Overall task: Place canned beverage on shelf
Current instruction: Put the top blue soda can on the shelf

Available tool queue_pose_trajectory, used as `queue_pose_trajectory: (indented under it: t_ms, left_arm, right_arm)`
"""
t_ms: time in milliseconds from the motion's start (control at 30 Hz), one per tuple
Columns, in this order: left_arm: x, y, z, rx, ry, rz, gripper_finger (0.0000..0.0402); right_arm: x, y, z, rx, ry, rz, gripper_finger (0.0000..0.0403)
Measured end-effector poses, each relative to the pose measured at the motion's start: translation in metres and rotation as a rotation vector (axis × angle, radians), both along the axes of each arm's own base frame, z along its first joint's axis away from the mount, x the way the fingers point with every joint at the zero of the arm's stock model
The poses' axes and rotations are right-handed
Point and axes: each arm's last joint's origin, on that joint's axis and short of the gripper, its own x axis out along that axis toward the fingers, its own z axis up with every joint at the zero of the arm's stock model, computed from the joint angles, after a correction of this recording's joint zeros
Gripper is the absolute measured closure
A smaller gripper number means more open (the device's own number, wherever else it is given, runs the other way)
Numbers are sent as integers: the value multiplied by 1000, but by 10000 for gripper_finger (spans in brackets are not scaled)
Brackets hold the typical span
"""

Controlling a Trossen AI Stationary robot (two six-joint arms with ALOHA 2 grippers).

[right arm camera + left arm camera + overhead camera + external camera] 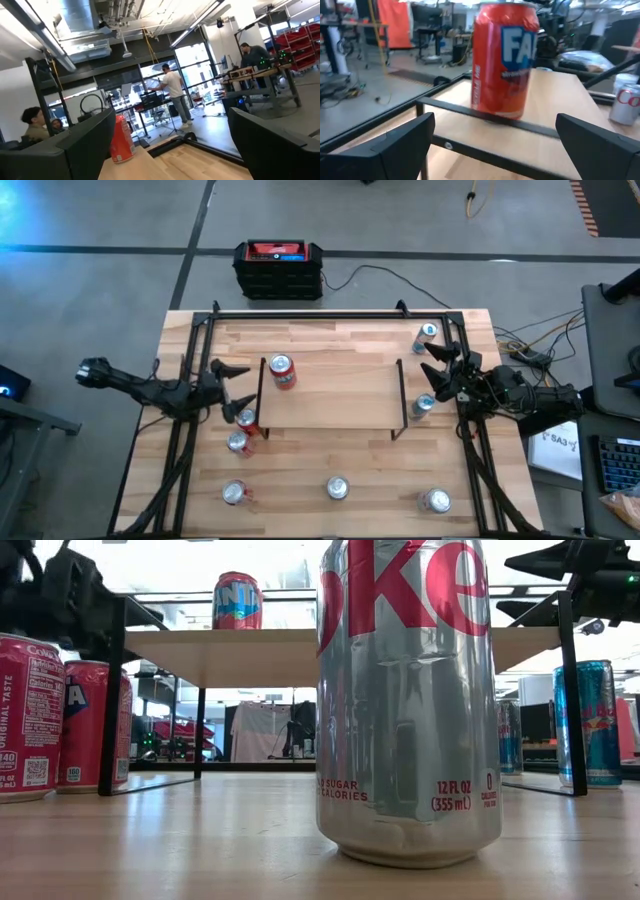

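Already, the orange Fanta can (pixel 283 372) stood on the shelf (pixel 335 395), while the left gripper (pixel 232 385) beside it and the right gripper (pixel 432 363) both gaped empty.

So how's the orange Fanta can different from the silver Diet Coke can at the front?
The Fanta can is orange-red and stands on the shelf, just ahead of the open left gripper. The Diet Coke can is silver and stands down on the table, away from both arms. Both are upright.

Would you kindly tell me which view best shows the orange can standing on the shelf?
The left wrist view: the orange can stands large in it. The high view shows its top, the low view its upper half, the right wrist view a small side.
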Motion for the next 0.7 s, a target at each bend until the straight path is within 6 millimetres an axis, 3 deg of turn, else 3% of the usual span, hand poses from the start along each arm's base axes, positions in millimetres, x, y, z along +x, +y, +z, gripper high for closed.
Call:
queue_pose_trajectory:
  t_ms: [267, 400, 600, 700]
  left_arm:
    - [0, -2, 8, 95, -4, -86, 2]
    - [0, -2, 10, 181, 24, -83, 2]
    - [0, -2, 10, 194, 34, -84, 2]
    - [1, -2, 9, 194, 43, -84, 2]
  right_arm:
    - [0, -1, 7, 26, 55, -37, 33]
    - [-7, -5, 41, 86, 258, -183, 33]
    - [-22, -10, 108, 276, 461, -382, 33]
    - [-25, -12, 125, 423, 602, -475, 33]
